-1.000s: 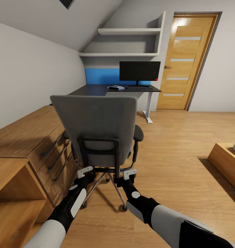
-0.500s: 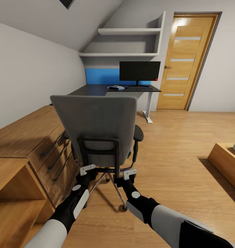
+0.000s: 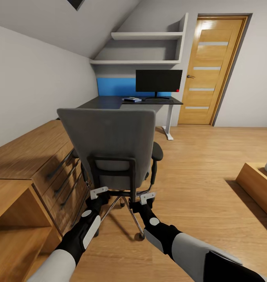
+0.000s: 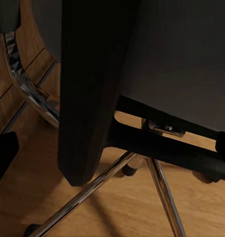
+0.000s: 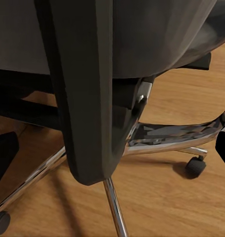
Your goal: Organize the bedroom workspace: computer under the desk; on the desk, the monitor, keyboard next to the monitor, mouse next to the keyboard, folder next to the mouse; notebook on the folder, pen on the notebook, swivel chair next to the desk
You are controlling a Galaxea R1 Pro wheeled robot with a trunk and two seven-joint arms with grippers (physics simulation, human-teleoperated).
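Nothing is shifting since half a second ago: both grippers (left gripper, right gripper) are hovering open behind the swivel chair, desk at twelve o'clock

Both arms stretched forward, low; left pincer agape; right pincer agape

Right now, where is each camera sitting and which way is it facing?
Head view: up on the robot's head, looking forward and down at the swivel chair from behind, the desk and monitor beyond; both forearms, left gripper and right gripper show.
Left wrist view: low behind the chair, facing its black back support and chrome base.
Right wrist view: likewise, same support, base.
All three share the chair.
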